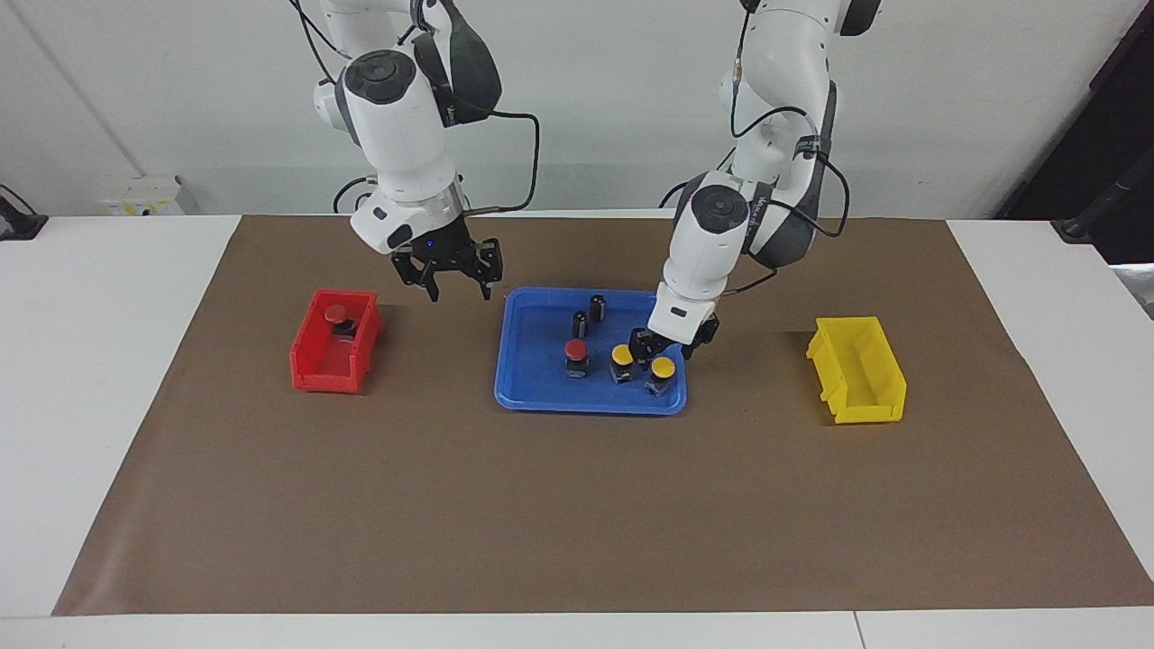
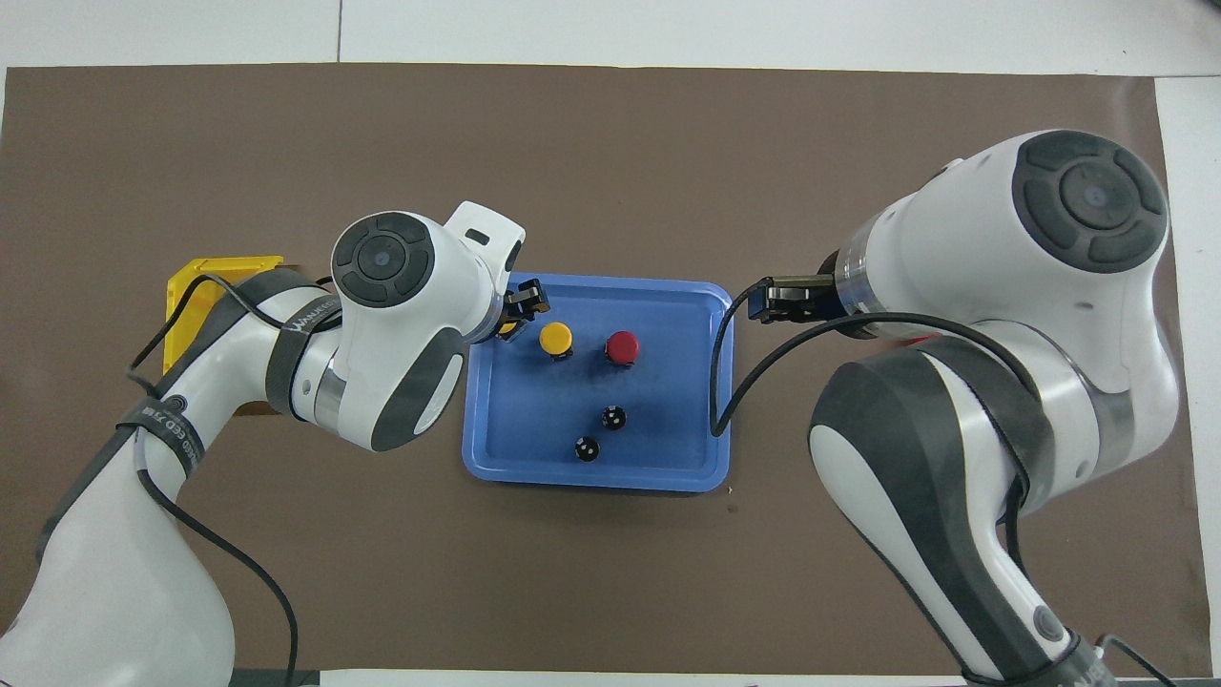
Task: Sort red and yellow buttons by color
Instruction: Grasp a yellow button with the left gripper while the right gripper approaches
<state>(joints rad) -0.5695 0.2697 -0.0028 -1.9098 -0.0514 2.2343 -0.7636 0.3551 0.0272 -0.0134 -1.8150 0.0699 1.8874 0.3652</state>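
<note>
- Closing low over the blue tray (image 1: 514, 397), the left gripper (image 1: 664, 350) sits right at the yellow button (image 1: 663, 367) in the tray's corner farther from the robots, at the left arm's end. It has not yet closed on the button.
- An off-centre hold on the round cap could let the button slip or tip against the tray's rim.
- The second yellow button (image 1: 622, 354) stands just beside, so a wide approach could knock it over, or nudge the red button (image 1: 575, 350) next to it.
- The yellow bin (image 1: 856, 370) near the mat's edge is empty and narrow. A loose grip might drop the button on the way there.
- The right gripper (image 1: 448, 275) hangs open and empty over the mat between the tray and the red bin (image 1: 325, 371), which holds one red button (image 1: 335, 314). If both arms reach into the tray together, they may collide.
</note>
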